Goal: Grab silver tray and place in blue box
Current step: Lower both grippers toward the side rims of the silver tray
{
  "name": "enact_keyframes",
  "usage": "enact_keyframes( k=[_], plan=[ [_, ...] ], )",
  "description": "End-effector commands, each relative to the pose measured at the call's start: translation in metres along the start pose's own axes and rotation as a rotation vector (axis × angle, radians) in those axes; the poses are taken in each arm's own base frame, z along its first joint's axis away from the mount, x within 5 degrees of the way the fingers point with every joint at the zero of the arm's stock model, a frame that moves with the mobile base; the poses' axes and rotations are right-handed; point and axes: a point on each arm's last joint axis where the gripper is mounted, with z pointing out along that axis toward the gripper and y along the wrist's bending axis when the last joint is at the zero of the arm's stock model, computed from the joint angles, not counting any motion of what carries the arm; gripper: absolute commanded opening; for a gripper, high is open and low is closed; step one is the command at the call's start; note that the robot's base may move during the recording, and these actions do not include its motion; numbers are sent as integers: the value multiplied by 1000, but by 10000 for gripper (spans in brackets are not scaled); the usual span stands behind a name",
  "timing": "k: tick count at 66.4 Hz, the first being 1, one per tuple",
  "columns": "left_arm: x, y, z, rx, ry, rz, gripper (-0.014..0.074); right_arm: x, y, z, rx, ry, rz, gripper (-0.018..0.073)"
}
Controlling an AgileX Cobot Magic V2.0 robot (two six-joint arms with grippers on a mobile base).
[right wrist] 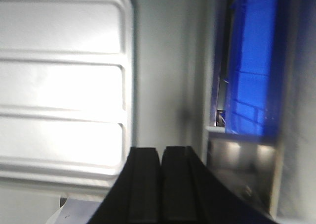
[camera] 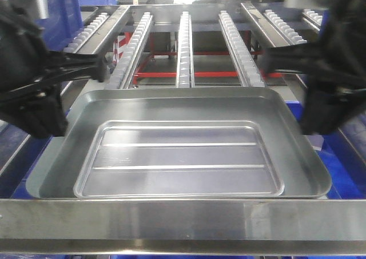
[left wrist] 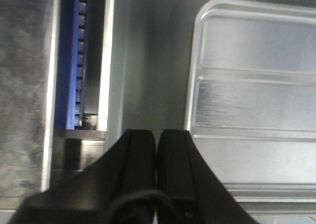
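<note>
The silver tray (camera: pixel 183 107) is sitting over the blue box (camera: pixel 346 176), which is showing past its right edge, with a metal crossbar (camera: pixel 183 220) running in front, roller rails (camera: pixel 185 47) stretching away behind, and the left gripper (camera: pixel 104 69) and right gripper (camera: pixel 265 58) hanging near its far corners.

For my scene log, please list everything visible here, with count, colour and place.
silver tray: one, dull silver, centre, over the blue box
blue box: one, bright blue, showing beside the tray
roller rails: several, silver, behind the tray
red frame: one, red, under the rails
metal bar: one, silver, across the front
left gripper: one, black, shut, by tray's left rim
right gripper: one, black, shut, by tray's right rim
</note>
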Motion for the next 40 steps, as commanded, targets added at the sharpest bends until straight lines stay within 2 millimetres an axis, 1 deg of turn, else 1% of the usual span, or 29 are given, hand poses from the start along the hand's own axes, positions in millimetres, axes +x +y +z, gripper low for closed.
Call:
enact_keyframes(
  k=[1,7,15,26,35,40],
  plan=[
    [-13,-10,-13,64,-63,-28,-7,-19,12,-4,-31,-69,-19,62],
    [-15,-11,-15,67,-69,-12,-7,-25,19,6,-28,-54,-28,62],
    [-19,-14,-14,64,-62,-4,-7,-28,23,13,-19,-35,-20,62],
    [-22,-21,-9,77,-17,17,-6,-26,30,14,-31,-35,-23,62],
    [-22,-23,-4,74,4,5,-6,-23,34,15,-18,-27,-49,62],
    [-22,-23,-3,74,9,1,-6,-24,36,15,-16,-60,-37,62]
  ],
)
